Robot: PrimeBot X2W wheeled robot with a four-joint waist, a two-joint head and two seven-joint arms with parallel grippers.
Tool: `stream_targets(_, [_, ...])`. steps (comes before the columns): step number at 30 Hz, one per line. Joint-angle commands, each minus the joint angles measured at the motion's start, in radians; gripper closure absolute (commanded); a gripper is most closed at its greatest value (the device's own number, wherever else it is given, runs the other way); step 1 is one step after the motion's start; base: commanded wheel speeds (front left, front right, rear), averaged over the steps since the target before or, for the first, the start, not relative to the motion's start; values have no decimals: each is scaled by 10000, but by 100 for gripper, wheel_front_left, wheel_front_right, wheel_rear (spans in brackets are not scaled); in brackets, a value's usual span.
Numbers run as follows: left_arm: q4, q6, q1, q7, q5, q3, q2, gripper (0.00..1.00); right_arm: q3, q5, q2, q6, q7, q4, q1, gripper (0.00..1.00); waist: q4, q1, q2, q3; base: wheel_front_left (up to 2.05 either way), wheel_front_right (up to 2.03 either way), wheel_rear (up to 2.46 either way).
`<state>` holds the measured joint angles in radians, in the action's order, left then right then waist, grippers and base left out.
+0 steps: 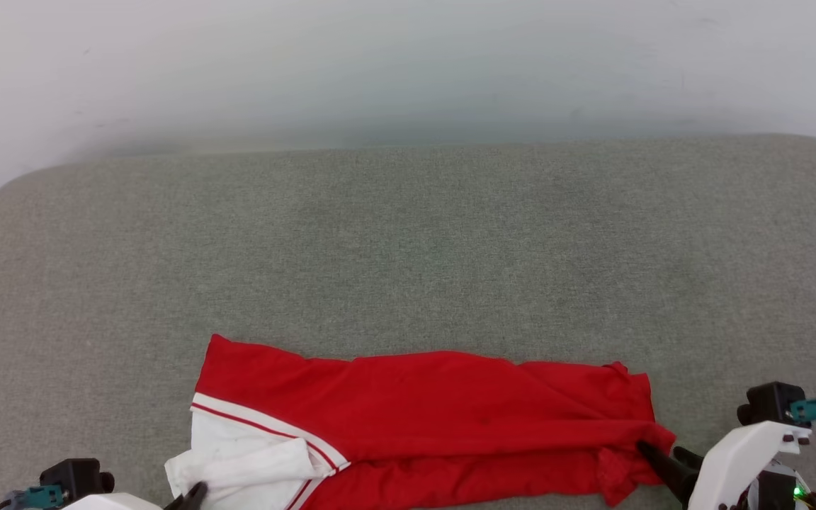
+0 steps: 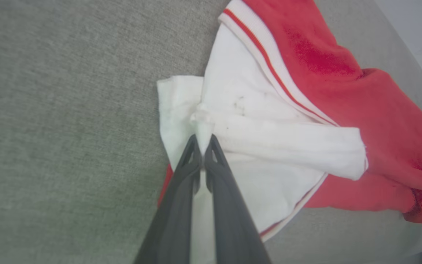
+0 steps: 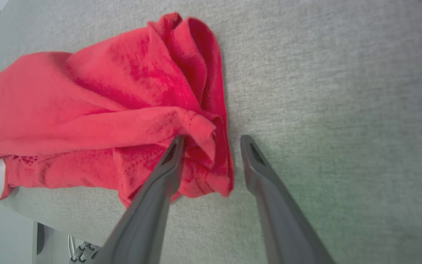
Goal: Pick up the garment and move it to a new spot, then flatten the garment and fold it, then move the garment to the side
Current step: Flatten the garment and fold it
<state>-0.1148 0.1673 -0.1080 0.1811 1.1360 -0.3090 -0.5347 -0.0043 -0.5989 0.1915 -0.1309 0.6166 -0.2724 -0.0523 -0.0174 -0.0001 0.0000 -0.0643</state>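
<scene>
1. Head view: a red shirt (image 1: 436, 411) with a white sleeve (image 1: 238, 453) is lying as a long folded band along the near edge of a grey cushion (image 1: 408, 248). The sleeve end is pointing toward the near-left corner. The left pincer (image 1: 195, 492) is touching the sleeve, and the right pincer (image 1: 659, 448) is sitting at the band's red right end.
2. Left wrist view: the left pincer (image 2: 203, 146) is clamping a small peak of white sleeve cloth between its closed fingers.
3. Right wrist view: the right pincer (image 3: 211, 139) is standing with its fingers apart and gripping nothing. One finger is resting against the bunched red hem (image 3: 211, 172), the other over bare cushion.
4. Handling: the cloth is looking light, soft and limp, so it is likely to sag and unfold when lifted. The doubled hems at both ends are looking like the surest places to take hold.
</scene>
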Motion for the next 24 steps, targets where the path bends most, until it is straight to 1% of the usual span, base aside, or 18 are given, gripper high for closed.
stream_targets(1, [-8, -98, 71, -198, -139, -17, 101, 0, -103, 83, -112, 5, -305, 213, 243, 0, -14, 1, 0, 16, 0, 0, 0])
stream_targets(3, [0, -134, 209, -484, -429, -115, 153, 0, -237, 229, -231, 5, -828, 538, 441, 0, -23, 1, 0, 56, 0, 0, 0])
stream_targets(6, [169, -42, 442, -1172, -1001, -153, 212, 0, -446, 360, -369, 5, -1430, 1119, 700, 0, 4, 1, 0, 135, 0, 0, 0])
stream_targets(9, [419, 18, 620, -1864, -1536, -153, 259, 0, -659, 504, -366, 5, -1549, 1705, 845, 0, 53, 1, 0, 216, 0, 0, 0])
stream_targets(11, [625, 4, 774, -2219, -1828, -193, 317, 0, -858, 611, -277, 5, -1379, 2008, 898, 0, 65, 1, 0, 285, 0, 0, 0])
stream_targets(14, [935, 101, 999, -2735, -2285, -250, 384, 0, -1154, 759, -165, 5, -912, 2374, 913, 0, 66, 1, 0, 356, 0, 0, 0])
stream_targets(17, [1263, 314, 1259, -3282, -2975, -346, 357, 0, -1331, 993, -21, 5, -310, 2680, 904, 0, 31, 1, 0, 395, 0, 0, 0])
stream_targets(22, [1801, 929, 1654, -3956, -4298, -610, 383, 0, -1211, 1336, 200, 5, 790, 3094, 875, 0, -123, 1, 0, 185, 0, 0, 0])
stream_targets(23, [1828, 1128, 1685, -3984, -4641, -666, 318, 0, -1118, 1383, 208, 5, 976, 3115, 827, 0, -168, 1, 0, 83, 0, 0, 0])
stream_targets(24, [1913, 1243, 1744, -4069, -4732, -667, 378, 0, -1014, 1392, 185, 5, 1104, 3119, 743, 0, -220, 1, 0, -17, 0, 0, 0])
